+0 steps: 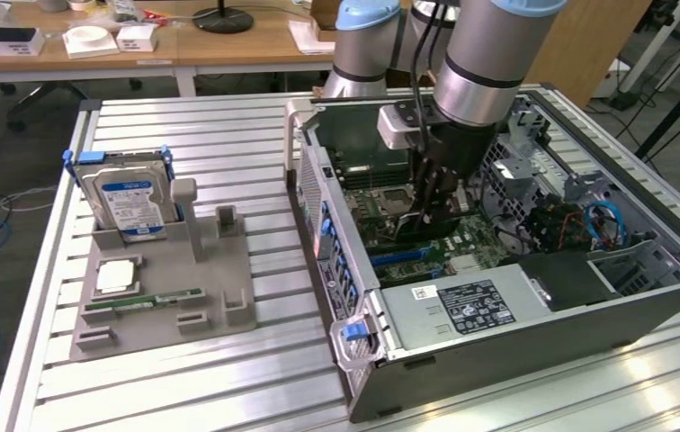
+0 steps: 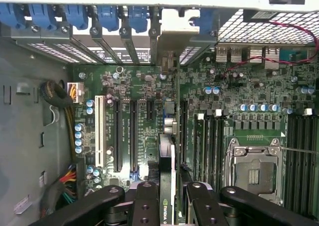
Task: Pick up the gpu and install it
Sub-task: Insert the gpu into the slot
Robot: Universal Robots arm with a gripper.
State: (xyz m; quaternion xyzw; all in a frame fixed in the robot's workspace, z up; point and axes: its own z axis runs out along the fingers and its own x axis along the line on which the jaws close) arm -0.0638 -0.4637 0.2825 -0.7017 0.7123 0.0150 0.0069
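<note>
The gpu (image 2: 167,171) is held edge-on, clamped between the fingers of the pincer (image 2: 167,203), above the green motherboard (image 2: 134,116). In the exterior view, right of centre, the pincer (image 1: 433,211) is lowered inside the open computer case (image 1: 532,306) on the worktop (image 1: 196,387).

Lab: robot arm (image 1: 484,63), aluminium-profile table (image 1: 196,126), desks (image 1: 196,45).

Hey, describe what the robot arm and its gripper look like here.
The arm is built of thick silver-grey tube sections with light blue caps at the joints. A black cable runs down it to the wrist, where a small pale grey box sits on the side. The gripper is black; in the wrist view its fingers are matte black linkage bars with round pivot bolts.
</note>
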